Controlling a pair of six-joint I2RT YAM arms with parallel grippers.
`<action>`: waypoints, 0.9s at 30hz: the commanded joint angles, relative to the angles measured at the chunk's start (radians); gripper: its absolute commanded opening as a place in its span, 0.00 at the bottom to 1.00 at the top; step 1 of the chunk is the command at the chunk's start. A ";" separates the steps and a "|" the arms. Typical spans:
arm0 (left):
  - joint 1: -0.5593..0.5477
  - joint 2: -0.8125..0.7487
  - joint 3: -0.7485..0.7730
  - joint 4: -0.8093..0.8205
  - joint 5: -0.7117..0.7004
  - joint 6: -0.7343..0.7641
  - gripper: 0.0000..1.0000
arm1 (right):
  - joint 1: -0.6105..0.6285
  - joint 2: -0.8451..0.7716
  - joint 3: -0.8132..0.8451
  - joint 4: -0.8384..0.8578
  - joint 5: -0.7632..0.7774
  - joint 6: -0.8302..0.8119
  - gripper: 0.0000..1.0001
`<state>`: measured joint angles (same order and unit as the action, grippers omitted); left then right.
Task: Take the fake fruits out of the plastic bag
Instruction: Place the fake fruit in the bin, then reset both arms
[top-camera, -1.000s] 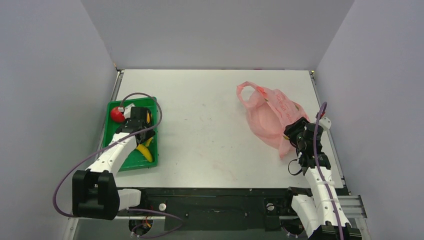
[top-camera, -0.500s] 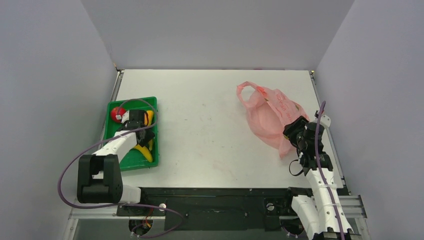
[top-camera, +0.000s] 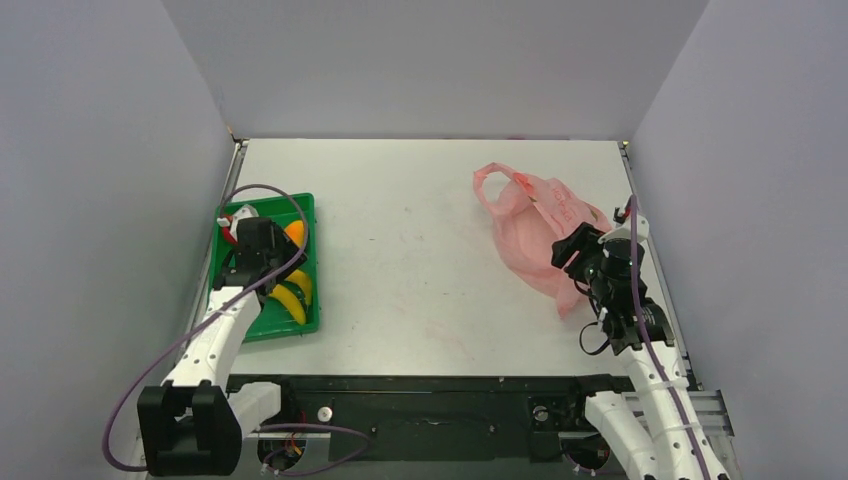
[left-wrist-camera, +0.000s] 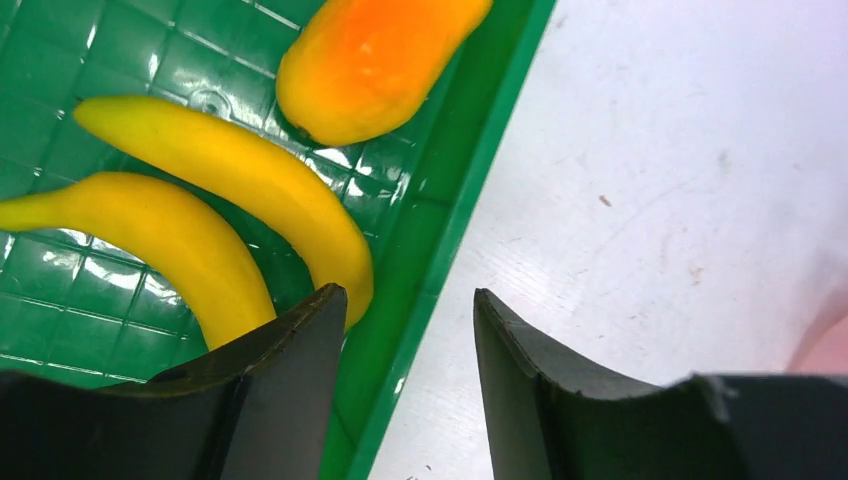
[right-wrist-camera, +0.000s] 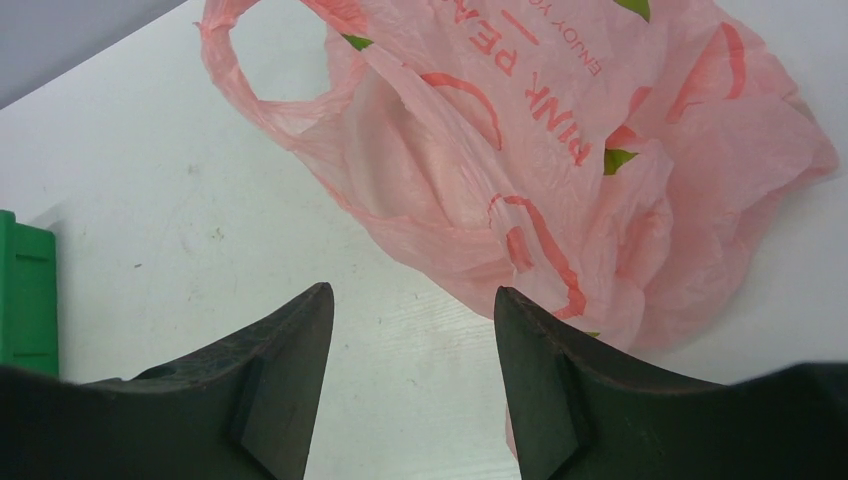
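Note:
Two yellow bananas (left-wrist-camera: 220, 195) and an orange fruit (left-wrist-camera: 372, 60) lie in the green tray (left-wrist-camera: 455, 215); they also show in the top view, the bananas (top-camera: 292, 297) near the tray's front and the orange fruit (top-camera: 294, 231) behind them. My left gripper (left-wrist-camera: 408, 305) is open and empty above the tray's right rim. The pink plastic bag (top-camera: 540, 230) lies crumpled at the right of the table and fills much of the upper right of the right wrist view (right-wrist-camera: 560, 140). My right gripper (right-wrist-camera: 412, 300) is open and empty, just short of the bag's near edge.
The left arm (top-camera: 225, 320) hides most of the tray's left half; a bit of red (top-camera: 226, 219) shows at its back corner. Grey walls close in both sides. The white table (top-camera: 420, 240) lies between tray and bag.
The left arm has risen slightly, staying over the orange fruit and bananas in the tray. The right gripper has shifted slightly up and toward the bag.

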<state>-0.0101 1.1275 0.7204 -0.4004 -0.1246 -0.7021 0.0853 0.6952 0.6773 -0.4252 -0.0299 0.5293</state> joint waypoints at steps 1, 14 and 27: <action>0.005 -0.095 0.049 -0.030 -0.007 0.034 0.48 | 0.021 -0.014 0.062 -0.034 0.027 -0.020 0.56; 0.004 -0.366 0.256 -0.026 0.231 0.169 0.69 | 0.027 -0.123 0.263 -0.237 0.075 -0.091 0.67; 0.002 -0.374 0.530 0.087 0.624 0.231 0.75 | 0.027 -0.275 0.429 -0.377 0.352 -0.110 0.83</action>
<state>-0.0101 0.7635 1.1614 -0.3855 0.3660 -0.5037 0.1062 0.4400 1.0641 -0.7399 0.1947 0.4438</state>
